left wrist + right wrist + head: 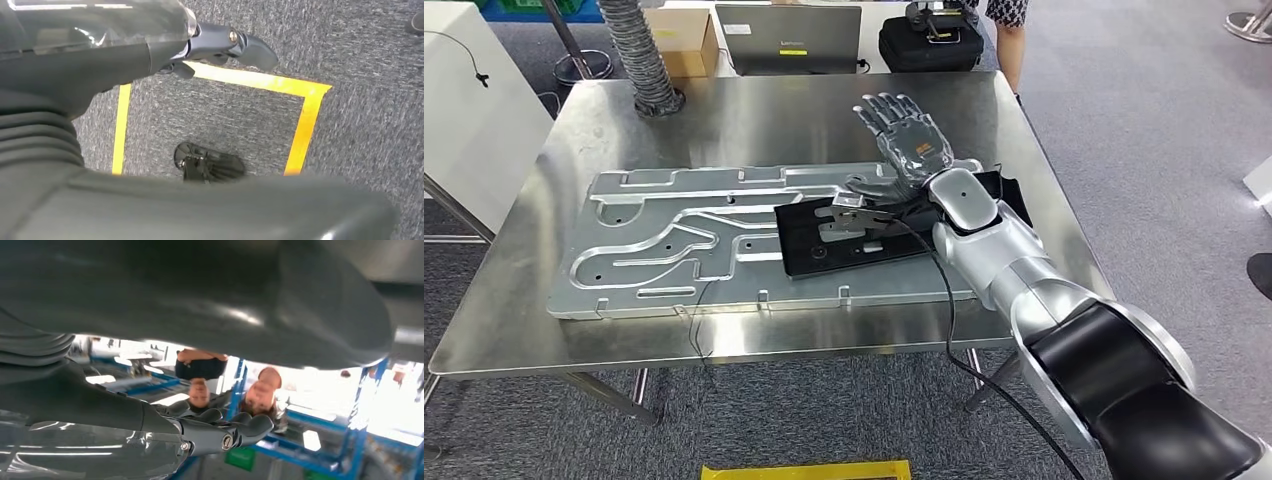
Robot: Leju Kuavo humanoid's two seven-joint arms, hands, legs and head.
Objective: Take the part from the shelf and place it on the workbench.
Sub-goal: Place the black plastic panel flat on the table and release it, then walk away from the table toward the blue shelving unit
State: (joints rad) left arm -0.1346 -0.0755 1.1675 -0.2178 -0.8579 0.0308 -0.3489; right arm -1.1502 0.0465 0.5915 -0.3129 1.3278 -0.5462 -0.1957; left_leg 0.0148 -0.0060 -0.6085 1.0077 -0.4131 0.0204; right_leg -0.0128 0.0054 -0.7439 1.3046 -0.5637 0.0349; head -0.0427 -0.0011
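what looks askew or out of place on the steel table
The flat black part lies skewed on the large machined aluminium plate, its right end overhanging the plate. The right hand hovers above it with fingers spread.

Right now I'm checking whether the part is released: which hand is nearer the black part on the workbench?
Right. The right hand is open above the workbench, just beyond the black part. The left hand hangs low over the carpet floor, away from it.

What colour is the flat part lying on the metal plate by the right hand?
Black part; the head view shows it best.
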